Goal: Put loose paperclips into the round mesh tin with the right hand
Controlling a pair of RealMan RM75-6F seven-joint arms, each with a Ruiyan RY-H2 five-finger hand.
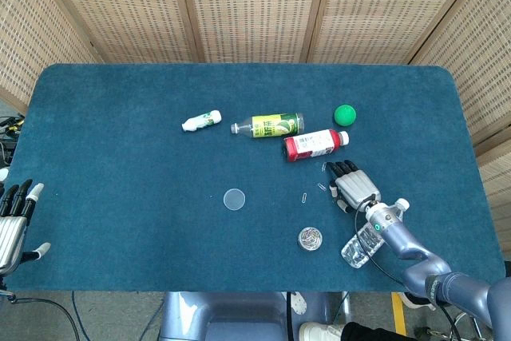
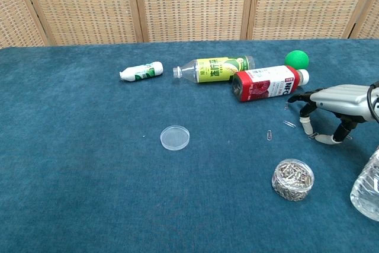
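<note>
clear bottle (image 2: pixel 368 186) cut off (right edge)

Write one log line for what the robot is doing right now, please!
right hand: over loose paperclips, holding nothing | mesh tin: upright, part full | left hand: idle at table edge

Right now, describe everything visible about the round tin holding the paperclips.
The round tin is a small, low, see-through container, open on top and filled with silvery paperclips. It stands upright on the blue table cloth near the front edge. Nothing touches it: the right hand hovers apart, farther back, and a clear plastic bottle lies beside it.
</note>
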